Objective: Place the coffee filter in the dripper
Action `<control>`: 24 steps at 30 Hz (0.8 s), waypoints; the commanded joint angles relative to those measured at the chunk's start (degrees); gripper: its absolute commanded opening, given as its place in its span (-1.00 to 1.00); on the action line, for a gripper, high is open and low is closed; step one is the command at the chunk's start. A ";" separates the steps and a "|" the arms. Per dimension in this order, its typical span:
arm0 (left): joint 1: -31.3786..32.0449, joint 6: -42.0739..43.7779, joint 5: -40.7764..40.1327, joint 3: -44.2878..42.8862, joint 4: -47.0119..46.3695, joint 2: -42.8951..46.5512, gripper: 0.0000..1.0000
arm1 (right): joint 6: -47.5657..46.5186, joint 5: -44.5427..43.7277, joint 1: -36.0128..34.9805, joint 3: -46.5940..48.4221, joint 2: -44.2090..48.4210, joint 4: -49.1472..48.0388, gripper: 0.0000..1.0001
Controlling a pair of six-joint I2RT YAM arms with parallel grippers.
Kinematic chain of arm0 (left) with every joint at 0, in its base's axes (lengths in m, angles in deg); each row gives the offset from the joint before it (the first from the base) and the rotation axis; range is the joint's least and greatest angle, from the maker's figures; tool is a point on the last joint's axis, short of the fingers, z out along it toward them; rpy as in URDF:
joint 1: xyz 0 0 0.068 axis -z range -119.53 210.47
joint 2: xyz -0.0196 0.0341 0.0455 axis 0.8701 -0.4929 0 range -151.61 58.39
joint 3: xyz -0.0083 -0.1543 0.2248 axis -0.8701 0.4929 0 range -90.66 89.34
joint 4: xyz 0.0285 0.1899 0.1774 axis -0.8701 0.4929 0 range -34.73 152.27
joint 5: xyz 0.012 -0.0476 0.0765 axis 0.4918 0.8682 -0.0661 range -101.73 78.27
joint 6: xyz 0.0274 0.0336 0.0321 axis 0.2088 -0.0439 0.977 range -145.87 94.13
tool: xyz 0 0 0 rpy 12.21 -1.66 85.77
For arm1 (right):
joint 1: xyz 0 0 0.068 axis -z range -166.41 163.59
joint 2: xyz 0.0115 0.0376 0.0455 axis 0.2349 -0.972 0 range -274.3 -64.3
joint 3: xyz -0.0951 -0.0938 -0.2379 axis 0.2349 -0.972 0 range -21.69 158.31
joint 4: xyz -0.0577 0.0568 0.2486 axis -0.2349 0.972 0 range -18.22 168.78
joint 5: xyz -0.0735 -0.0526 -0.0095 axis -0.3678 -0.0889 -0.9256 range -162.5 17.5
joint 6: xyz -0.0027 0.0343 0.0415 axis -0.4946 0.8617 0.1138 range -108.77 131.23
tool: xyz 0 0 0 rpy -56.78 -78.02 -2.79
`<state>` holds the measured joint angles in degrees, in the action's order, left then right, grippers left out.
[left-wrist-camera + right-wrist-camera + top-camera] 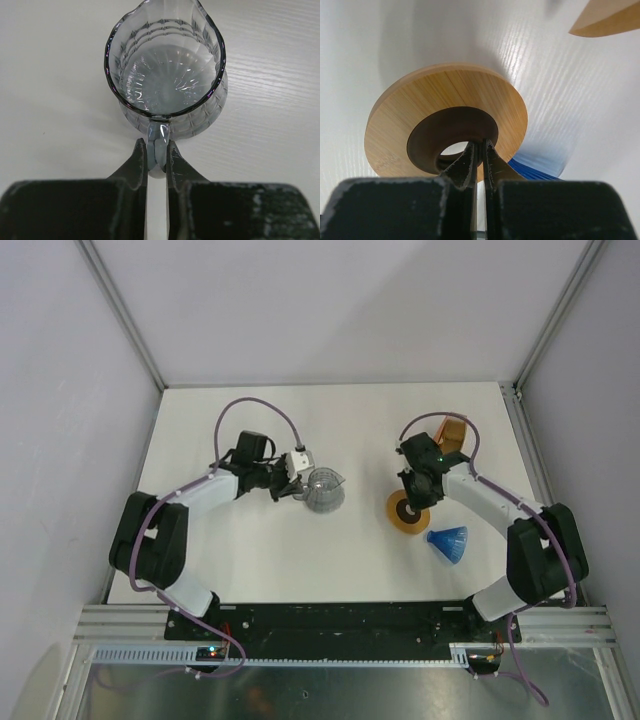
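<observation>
white table (pixel 330 420), glass jug (pixel 324 490), blue dripper (pixel 447 543)

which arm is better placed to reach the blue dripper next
Right. The dripper lies near the right gripper, which would first have to drop the wooden ring. The left gripper is farther off, shut on the glass jug handle.

Glossy ribbed glass jug (pixel 165 75); wood-grained ring (pixel 445 95); translucent blue plastic dripper (pixel 448 542).

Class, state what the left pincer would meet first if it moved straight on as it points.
The glass jug: the left pincer grips its handle, with the jug's wall directly ahead.
</observation>
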<state>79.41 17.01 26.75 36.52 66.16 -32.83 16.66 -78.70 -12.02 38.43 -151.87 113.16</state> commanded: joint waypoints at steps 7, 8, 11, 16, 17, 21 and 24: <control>4.29 5.29 7.54 1.44 1.82 3.13 -0.99 | -1.40 -0.65 2.04 2.94 5.14 1.41 -1.00; 4.76 5.64 7.82 1.64 2.01 3.10 -0.99 | -1.44 -0.96 2.04 3.36 5.13 1.72 -1.00; 6.13 6.31 8.54 2.08 2.43 2.94 -1.00 | -1.52 -1.50 1.78 4.74 5.29 2.82 -1.00; 7.60 7.11 9.42 2.35 2.84 2.83 -0.99 | -1.33 -2.73 0.02 7.64 6.15 4.71 -1.00; 7.82 7.17 9.38 2.36 2.83 2.82 -0.99 | -1.31 -3.01 -0.46 7.95 6.43 4.87 -1.00; 8.07 6.00 9.14 2.11 2.96 3.13 -0.46 | -1.22 -3.53 -1.48 9.02 6.61 5.16 -1.00; 8.05 5.05 9.05 1.63 2.87 3.91 0.01 | -1.44 -3.78 -2.31 9.82 5.95 5.59 -1.00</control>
<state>87.02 22.60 33.79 38.49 69.18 -31.93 15.61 -80.97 -13.37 45.09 -147.30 117.91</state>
